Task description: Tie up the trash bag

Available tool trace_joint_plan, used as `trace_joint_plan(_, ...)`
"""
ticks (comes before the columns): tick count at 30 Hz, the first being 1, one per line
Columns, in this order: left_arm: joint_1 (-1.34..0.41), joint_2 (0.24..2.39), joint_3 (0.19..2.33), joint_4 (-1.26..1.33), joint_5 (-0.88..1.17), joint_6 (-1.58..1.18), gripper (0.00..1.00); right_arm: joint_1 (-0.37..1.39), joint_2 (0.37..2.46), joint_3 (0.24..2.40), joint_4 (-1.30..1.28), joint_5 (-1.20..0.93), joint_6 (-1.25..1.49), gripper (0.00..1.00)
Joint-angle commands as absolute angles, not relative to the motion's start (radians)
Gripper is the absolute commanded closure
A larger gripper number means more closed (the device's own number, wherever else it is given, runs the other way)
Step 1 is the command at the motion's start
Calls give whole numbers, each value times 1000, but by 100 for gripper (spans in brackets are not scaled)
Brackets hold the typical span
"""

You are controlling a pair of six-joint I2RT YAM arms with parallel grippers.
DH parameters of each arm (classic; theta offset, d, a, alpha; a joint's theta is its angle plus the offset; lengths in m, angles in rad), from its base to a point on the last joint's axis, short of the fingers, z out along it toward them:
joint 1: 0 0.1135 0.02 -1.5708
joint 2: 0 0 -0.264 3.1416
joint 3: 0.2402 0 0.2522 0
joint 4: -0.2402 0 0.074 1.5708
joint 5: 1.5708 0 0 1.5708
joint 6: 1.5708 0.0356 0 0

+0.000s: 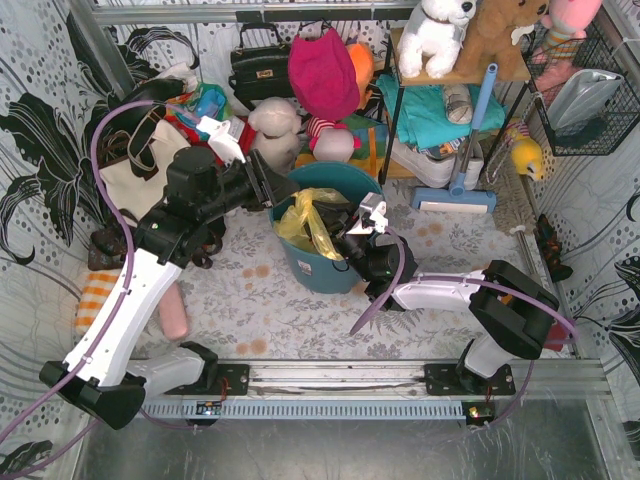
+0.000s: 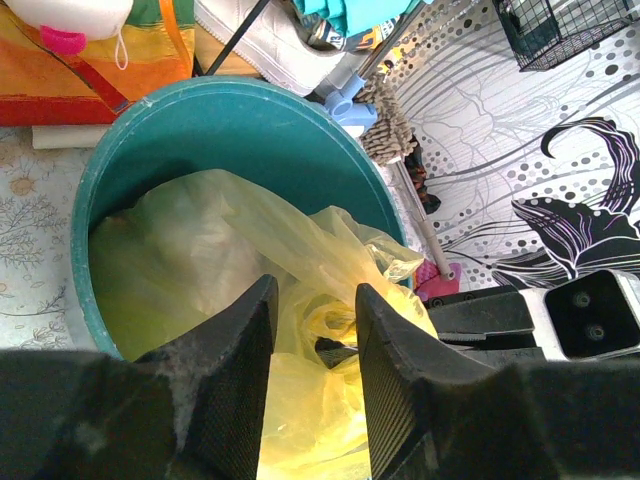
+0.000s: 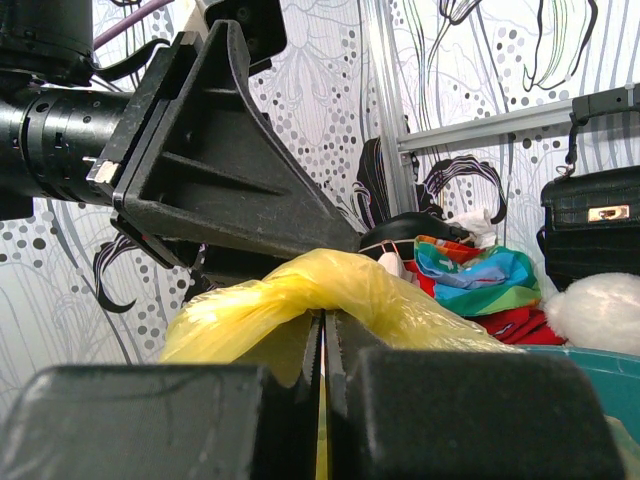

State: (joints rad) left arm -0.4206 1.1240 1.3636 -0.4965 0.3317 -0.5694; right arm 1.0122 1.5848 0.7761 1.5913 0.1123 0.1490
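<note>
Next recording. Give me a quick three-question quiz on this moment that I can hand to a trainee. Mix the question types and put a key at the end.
1. True or false: the left gripper is clamped on the trash bag.
2. Multiple choice: the trash bag sits in A) the teal bin, B) a wire basket, C) a canvas tote.
3. Fill in the blank: the right gripper is ___ on a bunched yellow strand of the bag.

Key
1. False. It is open, with bag plastic showing in the gap.
2. A.
3. Shut.
</note>
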Motion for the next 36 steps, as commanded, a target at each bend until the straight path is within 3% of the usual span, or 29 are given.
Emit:
trace_joint_plan(1, -426, 1116, 1380, -456, 327, -546, 55, 1016, 1583, 805, 1701, 105, 164, 100)
trace_joint_plan(16, -426, 1085, 1337, -409, 404, -579, 46, 1016, 1591, 809, 1701, 106, 169, 100)
trace_joint_plan(22, -425, 1096, 1318, -409, 412, -580, 55, 1017, 1588, 811, 1700, 104, 170, 100)
trace_joint_plan(27, -427, 1097, 1305, -409, 406, -576, 55, 1018, 1591, 812, 1700, 101, 172, 100)
trace_joint_plan(36, -428, 1093, 1309, -404, 399, -578, 71, 1017, 1592, 813, 1698, 97, 174, 100)
